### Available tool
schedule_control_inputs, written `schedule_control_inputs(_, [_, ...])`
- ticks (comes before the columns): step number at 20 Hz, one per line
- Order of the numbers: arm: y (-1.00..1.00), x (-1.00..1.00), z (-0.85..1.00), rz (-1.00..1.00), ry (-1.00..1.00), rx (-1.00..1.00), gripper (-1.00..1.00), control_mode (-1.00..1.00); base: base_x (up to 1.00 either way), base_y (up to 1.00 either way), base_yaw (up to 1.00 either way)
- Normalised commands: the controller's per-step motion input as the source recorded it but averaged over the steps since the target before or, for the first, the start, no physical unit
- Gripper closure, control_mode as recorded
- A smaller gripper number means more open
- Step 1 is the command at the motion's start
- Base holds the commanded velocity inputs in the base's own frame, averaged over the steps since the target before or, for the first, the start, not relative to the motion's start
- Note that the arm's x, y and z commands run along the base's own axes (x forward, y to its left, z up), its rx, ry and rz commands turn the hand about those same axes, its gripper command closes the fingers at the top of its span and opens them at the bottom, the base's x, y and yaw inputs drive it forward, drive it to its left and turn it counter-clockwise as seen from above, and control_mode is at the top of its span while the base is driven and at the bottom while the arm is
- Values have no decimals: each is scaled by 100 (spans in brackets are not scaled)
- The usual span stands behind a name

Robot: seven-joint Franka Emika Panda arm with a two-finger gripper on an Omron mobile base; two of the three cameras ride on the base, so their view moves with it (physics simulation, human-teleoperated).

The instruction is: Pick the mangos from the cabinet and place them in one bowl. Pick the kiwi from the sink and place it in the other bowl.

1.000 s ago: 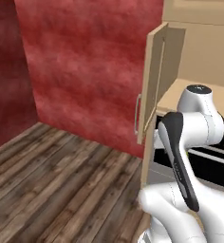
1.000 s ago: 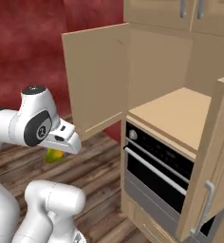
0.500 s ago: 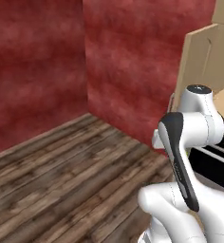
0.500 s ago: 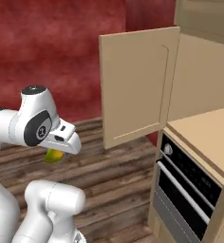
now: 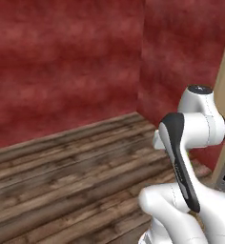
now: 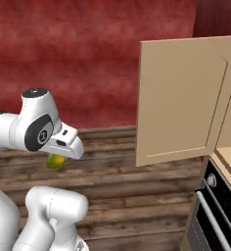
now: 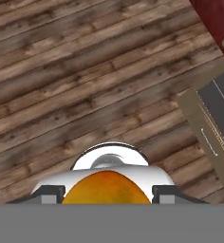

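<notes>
The gripper (image 7: 107,192) is clamping a yellow-orange mango (image 7: 106,188) over the wooden floor (image 7: 85,85), beside the open cabinet door (image 6: 181,103). It is carrying the mango toward a bowl; next, the base needs to reach the counter.

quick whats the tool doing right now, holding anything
Tool: closed on a yellow-orange mango, carried above the wooden floor.

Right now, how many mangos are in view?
1. The yellow-orange mango sits between the hand's fingers, also seen under the arm in the right base view. Others may be out of frame.
</notes>
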Motion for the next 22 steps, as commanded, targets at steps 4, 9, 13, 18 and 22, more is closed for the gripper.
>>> schedule_control_inputs(4, [0, 0, 0, 0, 0, 0, 100, 100, 0, 19, 48])
schedule_control_inputs(9, [0, 0, 0, 0, 0, 0, 100, 100, 0, 35, 40])
schedule_control_inputs(13, [0, 0, 0, 0, 0, 0, 100, 100, 6, 22, 41])
schedule_control_inputs(18, [0, 0, 0, 0, 0, 0, 100, 100, 3, 3, 50])
schedule_control_inputs(22, [0, 0, 0, 0, 0, 0, 100, 100, 4, 0, 50])
